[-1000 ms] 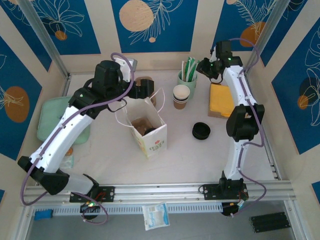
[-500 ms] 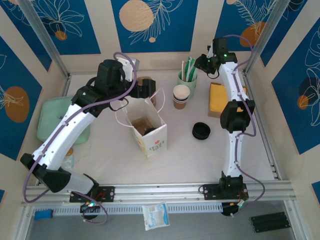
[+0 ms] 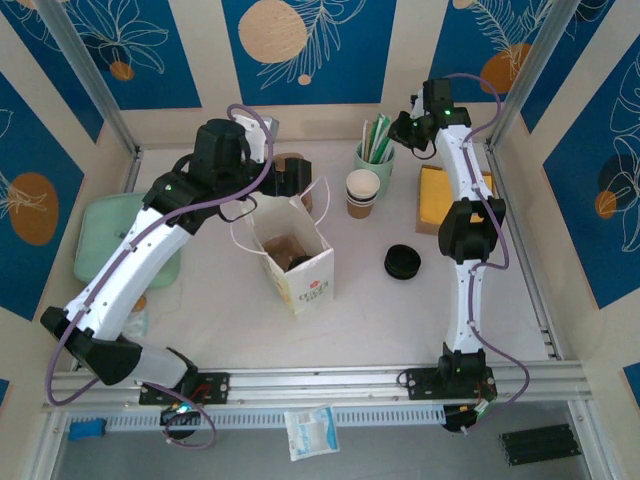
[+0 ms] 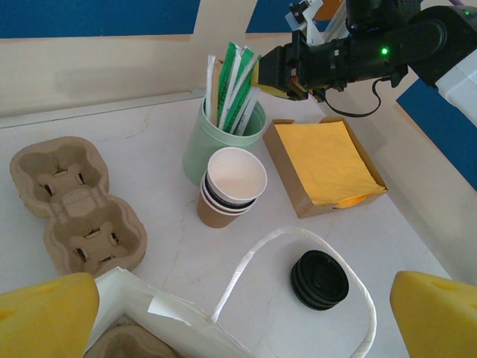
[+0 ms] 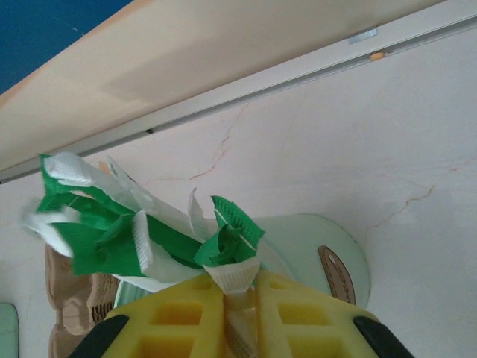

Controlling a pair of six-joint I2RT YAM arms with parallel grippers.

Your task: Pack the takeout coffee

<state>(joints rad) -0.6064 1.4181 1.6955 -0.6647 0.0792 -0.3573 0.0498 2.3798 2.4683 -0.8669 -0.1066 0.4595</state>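
My right gripper [image 5: 240, 287] is shut on the white end of a green-and-white paper-wrapped straw [image 5: 237, 274], one of several standing in a mint green cup [image 3: 374, 155] at the back of the table. The left wrist view shows that gripper [image 4: 262, 74] at the tops of the straws. My left gripper [image 4: 246, 328] hangs open over the handle of the white paper bag [image 3: 295, 255], with nothing between its yellow fingers [image 4: 45, 313]. Inside the bag I see brown cardboard and a dark patch. The takeout coffee is hidden; I cannot make it out there.
A stack of lidless paper cups [image 4: 232, 186] stands beside the green cup. Loose black lids [image 4: 319, 279] lie right of the bag. A box of yellow napkins [image 4: 324, 164] sits at the right, a cardboard cup carrier [image 4: 74, 201] behind the bag, and a green tray [image 3: 100, 235] at the left.
The right arm stretched toward the back and its gripper closed on a wrapped straw in the green cup. The left arm has stayed where it was, open.
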